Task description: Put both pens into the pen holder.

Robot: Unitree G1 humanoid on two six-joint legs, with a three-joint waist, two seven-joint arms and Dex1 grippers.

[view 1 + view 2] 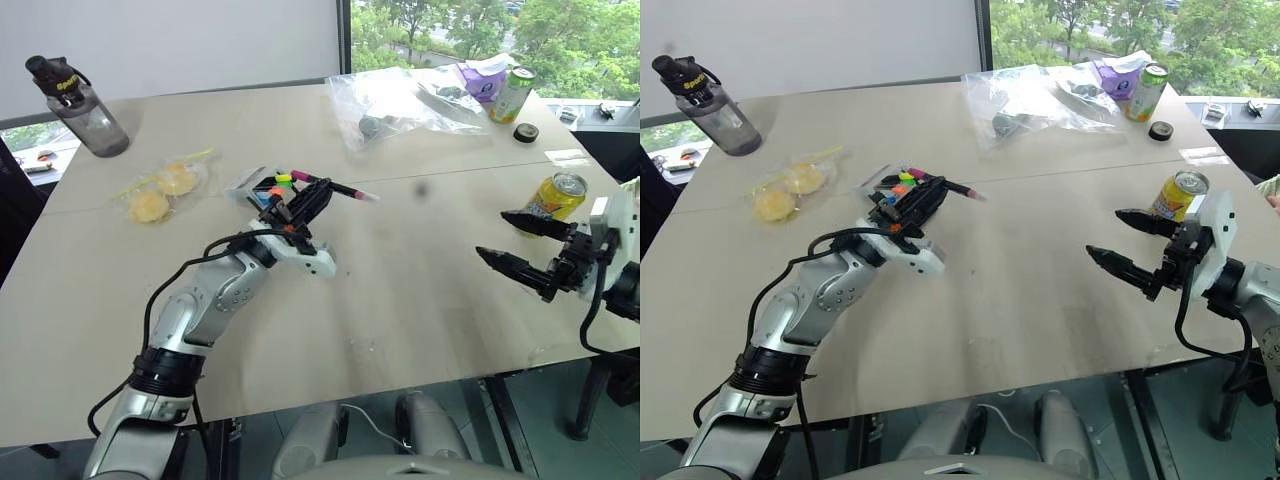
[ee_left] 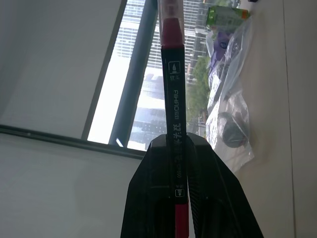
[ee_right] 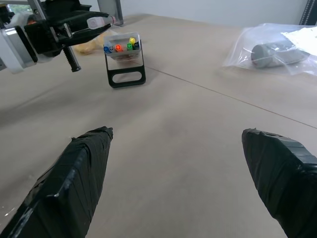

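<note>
pen [image 2: 173,94]: black barrel, pink ends, clamped in left gripper [image 1: 305,203] jaws | pen holder [image 3: 124,59]: black frame, coloured tips inside | right gripper [image 3: 183,183]: jaws apart

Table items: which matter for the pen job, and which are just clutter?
Job:
pink-ended pen, clamped in left gripper
pen holder
right gripper, open

Clutter:
water bottle
yellow can
green can
clear bag
bagged yellow snacks
tape roll

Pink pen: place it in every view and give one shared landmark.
Left eye: pink pen left of centre, in the left gripper.
Right eye: left of centre.
Left wrist: upright at centre, clamped between the fingers.
Right wrist: pale tip at top left.
Landmark: clear bag, in all four views.
</note>
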